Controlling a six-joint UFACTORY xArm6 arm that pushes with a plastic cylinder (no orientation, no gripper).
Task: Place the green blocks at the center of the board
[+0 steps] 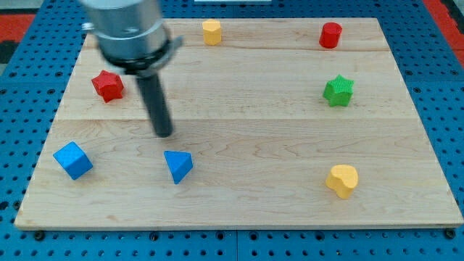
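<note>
Upright and gripperless, my tip [164,133] moves just above the blue triangle [178,165], far from the green star [338,90].

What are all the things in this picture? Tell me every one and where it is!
Wooden board: 1, pale wood, fills most of the view.
Blue pegboard table: 1, blue, under and around the board.
Yellow block: 1, yellow, top edge, left of centre.
Red cylinder block: 1, red, top right.
Green star block: 1, green, right side.
Yellow heart block: 1, yellow, bottom right.
Red star block: 1, red, left side.
Blue cube block: 1, blue, bottom left.
Blue triangular block: 1, blue, bottom, left of centre.
My tip: 1, dark rod end, just above the blue triangular block, not touching it.
</note>
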